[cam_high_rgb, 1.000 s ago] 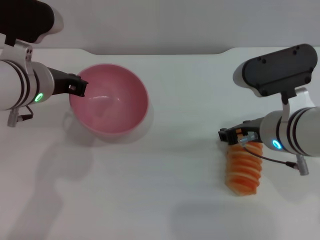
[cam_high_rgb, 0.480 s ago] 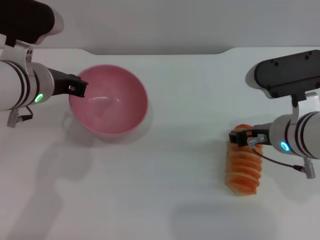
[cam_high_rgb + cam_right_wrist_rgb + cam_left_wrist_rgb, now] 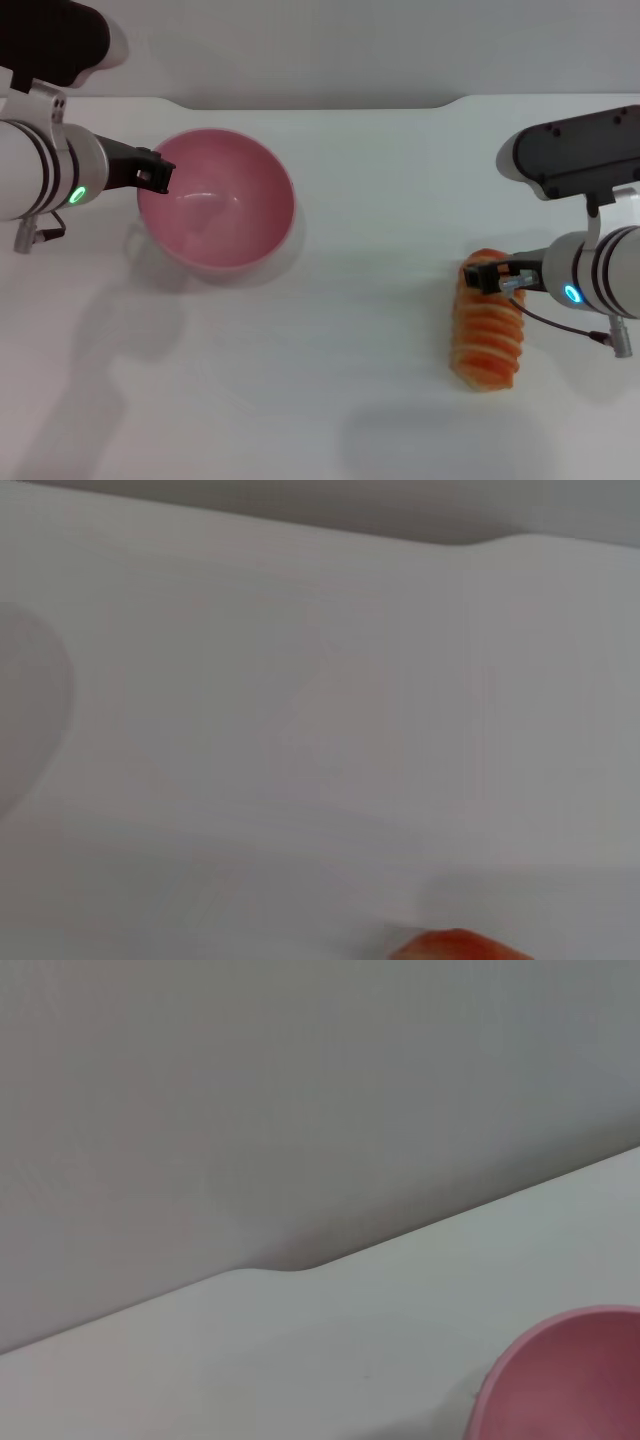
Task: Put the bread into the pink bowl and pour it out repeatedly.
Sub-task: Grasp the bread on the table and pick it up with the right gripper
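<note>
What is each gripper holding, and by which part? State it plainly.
The left gripper holds the pink bowl by its left rim. The right gripper is at the far end of the bread; whether it grips cannot be told.

White arms, black pincers, seemingly green and blue lights

Head view: high, looking forward and down over flat white table [image 3: 350, 380]. Left wrist view: low, close, facing table's far edge and grey wall; shares round glossy pink plastic bowl [image 3: 217, 212] [image 3: 570, 1375]. Right wrist view: low over table; shares ridged orange-brown toy loaf [image 3: 487, 325] [image 3: 455, 946].
</note>
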Controlling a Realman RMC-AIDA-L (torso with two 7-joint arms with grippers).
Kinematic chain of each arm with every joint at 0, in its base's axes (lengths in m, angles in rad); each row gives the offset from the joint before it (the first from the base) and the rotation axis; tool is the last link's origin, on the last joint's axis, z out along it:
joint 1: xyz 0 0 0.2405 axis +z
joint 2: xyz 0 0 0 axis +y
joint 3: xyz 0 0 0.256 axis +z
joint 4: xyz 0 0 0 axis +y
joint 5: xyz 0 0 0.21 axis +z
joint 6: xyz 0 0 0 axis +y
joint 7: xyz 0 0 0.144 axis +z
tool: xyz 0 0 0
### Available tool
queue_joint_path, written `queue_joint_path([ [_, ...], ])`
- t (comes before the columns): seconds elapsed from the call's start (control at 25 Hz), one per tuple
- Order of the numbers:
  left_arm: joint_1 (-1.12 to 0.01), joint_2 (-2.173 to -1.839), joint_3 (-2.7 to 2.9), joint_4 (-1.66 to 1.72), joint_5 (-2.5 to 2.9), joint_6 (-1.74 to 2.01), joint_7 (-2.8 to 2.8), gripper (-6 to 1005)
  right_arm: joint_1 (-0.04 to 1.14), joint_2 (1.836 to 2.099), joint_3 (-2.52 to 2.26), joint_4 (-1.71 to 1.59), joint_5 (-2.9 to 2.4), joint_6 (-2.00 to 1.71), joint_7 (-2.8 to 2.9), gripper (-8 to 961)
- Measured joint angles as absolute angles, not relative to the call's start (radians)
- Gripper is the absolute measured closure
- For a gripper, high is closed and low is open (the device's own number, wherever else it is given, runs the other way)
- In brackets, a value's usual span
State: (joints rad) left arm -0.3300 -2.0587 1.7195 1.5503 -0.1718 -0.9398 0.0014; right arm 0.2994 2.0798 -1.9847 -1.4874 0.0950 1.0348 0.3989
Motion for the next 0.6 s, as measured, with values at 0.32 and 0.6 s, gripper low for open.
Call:
queue_joint_path([
  [0.32, -0.337, -2.059, 1.722, 1.544, -0.173, -0.937, 0.002, 962, 0.308, 2.080, -1.997, -1.458, 0.099, 1.022, 0.399, 464],
  [0.6, -0.343, -2.059, 1.728, 1.542, -0.173, -0.937, 0.002, 962, 0.333, 2.076, -2.029, -1.421, 0.104, 1.028, 0.355, 466],
])
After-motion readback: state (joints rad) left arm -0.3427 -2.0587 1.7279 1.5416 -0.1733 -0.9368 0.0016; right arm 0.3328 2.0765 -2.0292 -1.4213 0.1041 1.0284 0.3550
